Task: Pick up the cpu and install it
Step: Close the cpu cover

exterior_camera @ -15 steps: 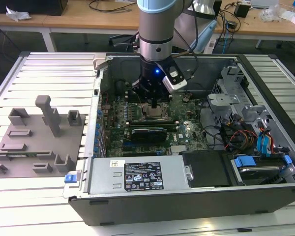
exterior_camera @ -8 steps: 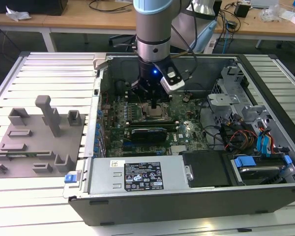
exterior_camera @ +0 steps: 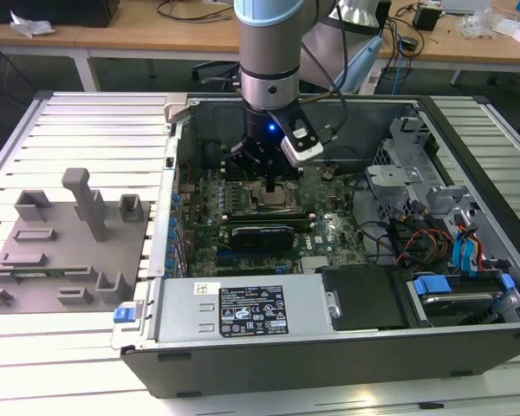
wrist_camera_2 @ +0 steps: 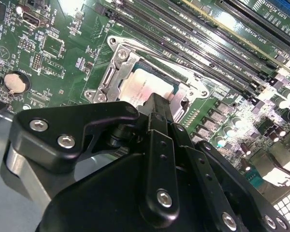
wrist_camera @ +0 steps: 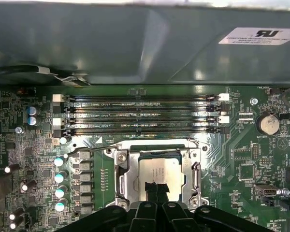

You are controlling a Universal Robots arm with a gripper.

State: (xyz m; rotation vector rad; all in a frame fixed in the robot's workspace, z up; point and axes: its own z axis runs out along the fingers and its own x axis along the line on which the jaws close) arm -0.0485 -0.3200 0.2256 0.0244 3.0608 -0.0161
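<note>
The cpu [wrist_camera: 159,170], a silvery square chip, lies flat inside the open metal socket frame [wrist_camera: 122,181] on the green motherboard. My gripper [wrist_camera: 155,191] stands right over it, with its black fingertips drawn together and resting on the chip's top near one edge. In the second wrist view the fingertips [wrist_camera_2: 157,102] meet on the cpu [wrist_camera_2: 135,84], and the black linkage hides part of the chip. In the exterior view the gripper [exterior_camera: 271,185] reaches straight down into the open computer case onto the cpu [exterior_camera: 282,194].
Memory slots [wrist_camera: 140,113] run beside the socket, and a coin battery [wrist_camera: 269,124] sits further along the board. A dark card [exterior_camera: 256,234] and the power supply [exterior_camera: 243,308] lie nearer the case front. Drive cages and cables [exterior_camera: 451,251] fill the exterior view's right. A grey fixture block [exterior_camera: 69,234] stands outside the case.
</note>
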